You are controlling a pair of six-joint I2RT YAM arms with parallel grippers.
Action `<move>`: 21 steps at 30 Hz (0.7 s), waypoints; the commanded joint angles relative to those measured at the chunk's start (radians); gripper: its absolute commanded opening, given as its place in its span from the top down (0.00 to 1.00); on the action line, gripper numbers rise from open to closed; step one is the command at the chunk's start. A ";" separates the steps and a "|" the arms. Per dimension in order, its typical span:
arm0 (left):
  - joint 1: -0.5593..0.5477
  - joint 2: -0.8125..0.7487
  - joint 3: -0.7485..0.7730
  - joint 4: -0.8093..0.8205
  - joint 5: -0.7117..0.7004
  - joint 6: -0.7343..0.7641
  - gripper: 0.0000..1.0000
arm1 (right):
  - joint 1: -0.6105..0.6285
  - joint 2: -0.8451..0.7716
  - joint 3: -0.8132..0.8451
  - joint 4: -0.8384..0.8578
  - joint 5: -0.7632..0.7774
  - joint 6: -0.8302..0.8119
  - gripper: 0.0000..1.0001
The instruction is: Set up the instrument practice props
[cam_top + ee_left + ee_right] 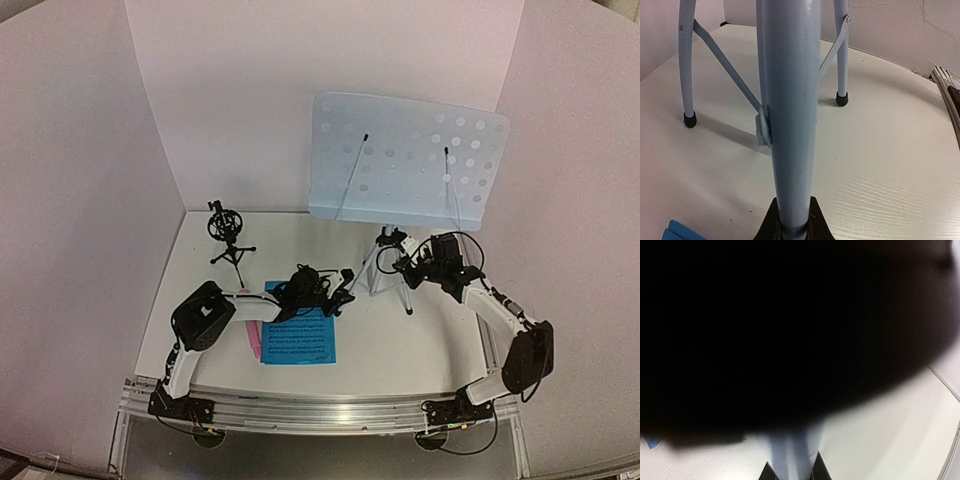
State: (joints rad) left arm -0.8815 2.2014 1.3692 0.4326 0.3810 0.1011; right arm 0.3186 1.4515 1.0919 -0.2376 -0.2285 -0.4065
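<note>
1. At the near part of the white table (400, 345), bright blue sheet-music pages (300, 338) are lying flat. A slim pink microphone (252, 338) is lying just beside their left edge, partly under the left arm.
2. Just beyond the pages, the left gripper (346, 294) is reaching right to the near-left leg of the pale-blue tripod (384, 243). In the left wrist view that pale tubular leg (790, 100) is running straight up from between the black fingertips (771, 226). They are pressing on it from both sides, so this claw is pinching the leg low down, near the tabletop.
3. The tripod's other rubber-tipped feet are resting on the table beyond that leg.
4. The right gripper (407, 260) is coming in from the right, high on the tripod. Its own view is mostly dark, but a pale shaft is sitting between its fingertips (819, 471), pinched there.
5. Left of the tripod and well apart from both claws, a small black tripod mic holder (228, 238) is standing upright.
6. Farthest back, the pale-blue perforated music stand (410, 160) is rising above the tripod, its desk tilted back toward the wall.
</note>
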 commanded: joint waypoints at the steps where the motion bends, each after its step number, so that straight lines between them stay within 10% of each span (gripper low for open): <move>1: 0.001 -0.007 0.053 -0.005 0.008 -0.004 1.00 | -0.080 -0.021 0.039 -0.195 0.123 -0.089 1.00; 21: 0.001 -0.006 0.091 -0.077 0.005 0.050 1.00 | -0.174 -0.070 -0.023 -0.352 0.183 -0.199 1.00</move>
State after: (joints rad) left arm -0.9103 2.2052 1.4102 0.3379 0.4158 0.1139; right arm 0.2440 1.3962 1.1002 -0.4225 -0.2636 -0.5546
